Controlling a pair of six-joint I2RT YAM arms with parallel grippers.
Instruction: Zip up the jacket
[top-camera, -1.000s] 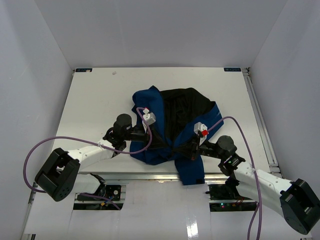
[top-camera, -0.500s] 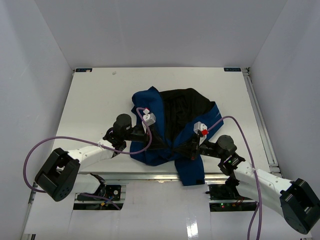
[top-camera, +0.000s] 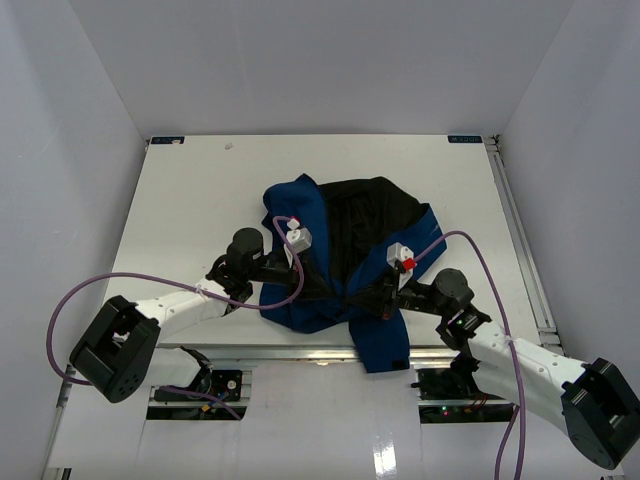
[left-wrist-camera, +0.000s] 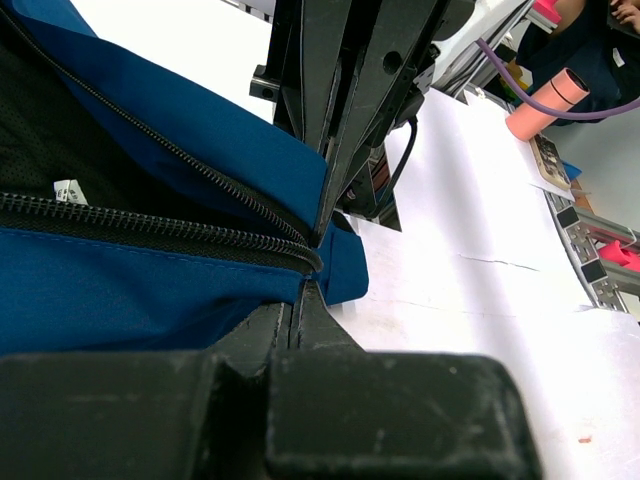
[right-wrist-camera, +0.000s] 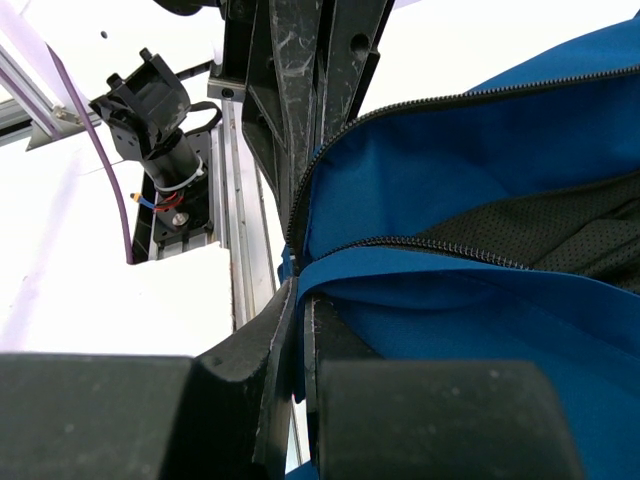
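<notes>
The royal-blue jacket (top-camera: 300, 212) lies open in the middle of the table, with its black lining (top-camera: 370, 215) facing up. Both grippers meet at its near hem. My left gripper (top-camera: 326, 290) (left-wrist-camera: 302, 292) is shut on the bottom end of the jacket, where the two dark zipper (left-wrist-camera: 150, 228) tracks converge. A small white label (left-wrist-camera: 68, 190) shows on the lining. My right gripper (top-camera: 368, 300) (right-wrist-camera: 303, 297) is shut on the blue front edge of the jacket (right-wrist-camera: 480, 300), just below the zipper teeth (right-wrist-camera: 440, 245). The two grippers face each other almost tip to tip.
The white table (top-camera: 180, 200) ends close on the near side of the grippers at an aluminium rail (top-camera: 290, 350). A blue flap (top-camera: 382, 345) hangs over that edge. Purple cables (top-camera: 70, 310) loop beside both arms. White walls (top-camera: 70, 100) enclose the table on three sides.
</notes>
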